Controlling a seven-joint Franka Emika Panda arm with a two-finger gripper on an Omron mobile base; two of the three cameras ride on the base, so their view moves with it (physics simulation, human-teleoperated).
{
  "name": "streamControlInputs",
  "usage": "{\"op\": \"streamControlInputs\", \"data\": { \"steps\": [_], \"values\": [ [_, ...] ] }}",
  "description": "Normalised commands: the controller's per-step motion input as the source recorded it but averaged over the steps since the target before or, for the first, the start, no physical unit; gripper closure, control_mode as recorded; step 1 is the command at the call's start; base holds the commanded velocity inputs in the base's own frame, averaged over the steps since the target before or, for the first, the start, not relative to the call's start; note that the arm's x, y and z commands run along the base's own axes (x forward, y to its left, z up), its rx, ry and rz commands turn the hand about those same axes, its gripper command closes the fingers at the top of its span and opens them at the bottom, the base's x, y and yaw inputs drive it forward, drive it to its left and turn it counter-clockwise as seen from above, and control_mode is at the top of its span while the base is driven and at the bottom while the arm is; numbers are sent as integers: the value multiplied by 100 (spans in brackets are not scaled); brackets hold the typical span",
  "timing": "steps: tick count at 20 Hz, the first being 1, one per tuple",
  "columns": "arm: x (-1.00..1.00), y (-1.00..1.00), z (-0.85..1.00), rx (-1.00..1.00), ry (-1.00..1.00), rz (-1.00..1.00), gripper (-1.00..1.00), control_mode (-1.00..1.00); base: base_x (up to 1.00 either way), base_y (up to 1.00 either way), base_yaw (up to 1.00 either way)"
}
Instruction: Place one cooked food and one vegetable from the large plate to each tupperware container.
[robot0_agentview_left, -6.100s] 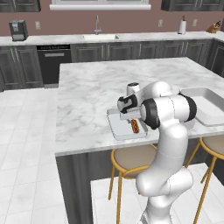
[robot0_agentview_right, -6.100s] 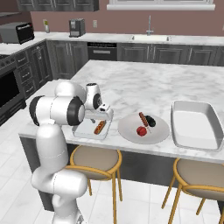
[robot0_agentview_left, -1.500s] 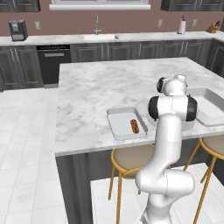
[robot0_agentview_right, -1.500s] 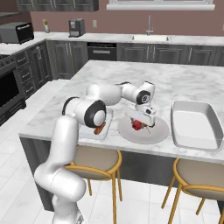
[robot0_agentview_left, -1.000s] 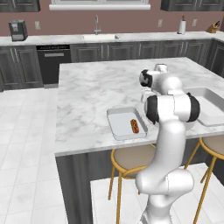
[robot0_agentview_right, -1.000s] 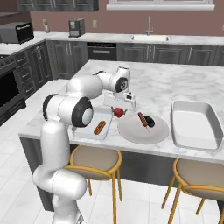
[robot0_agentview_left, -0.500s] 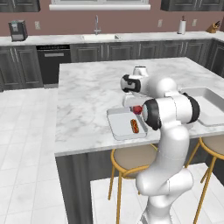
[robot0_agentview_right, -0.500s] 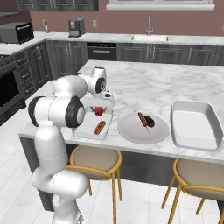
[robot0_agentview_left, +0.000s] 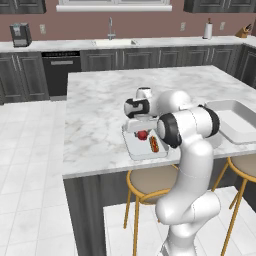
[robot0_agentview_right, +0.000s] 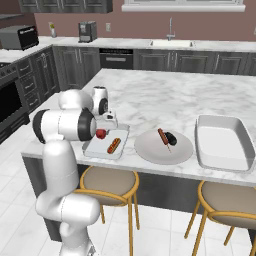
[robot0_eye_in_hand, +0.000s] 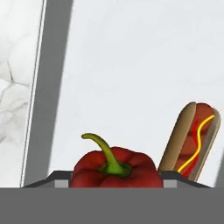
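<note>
My gripper (robot0_agentview_right: 103, 131) is shut on the vegetable (robot0_agentview_right: 101, 133), a glossy red ball with a green stem. It hangs low over the left part of the smaller tupperware container (robot0_agentview_right: 95, 148), beside a hot dog (robot0_agentview_right: 113, 145) that lies in that tray. In the hand view the vegetable (robot0_eye_in_hand: 114, 170) sits between the jaws, with the hot dog (robot0_eye_in_hand: 192, 142) to its right on the tray floor (robot0_eye_in_hand: 131, 65). The large plate (robot0_agentview_right: 150, 150) holds a sausage on a stick (robot0_agentview_right: 163, 137) and a dark vegetable (robot0_agentview_right: 171, 136). The larger container (robot0_agentview_right: 222, 142) is empty. In the left base view the gripper (robot0_agentview_left: 142, 131) is over the small tray (robot0_agentview_left: 136, 150).
Wooden bar stools (robot0_agentview_right: 111, 187) stand under the island's near edge. Bare marble counter (robot0_agentview_right: 165, 95) stretches behind the trays and plate. A sink (robot0_agentview_right: 171, 42) and a coffee machine (robot0_agentview_right: 88, 31) are on the far counter.
Since 1.5 s ago the gripper has carried the red vegetable from the plate to the smaller tray; in the last half second it moved a little further over the tray and lower.
</note>
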Motion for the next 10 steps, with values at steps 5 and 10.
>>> {"op": "streamControlInputs", "data": {
  "steps": [5,10],
  "values": [
    [0,0,-47,-2,0,-2,100,-100,0,0,0],
    [1,-1,-28,-2,-4,0,100,-100,0,0,0]
  ]
}}
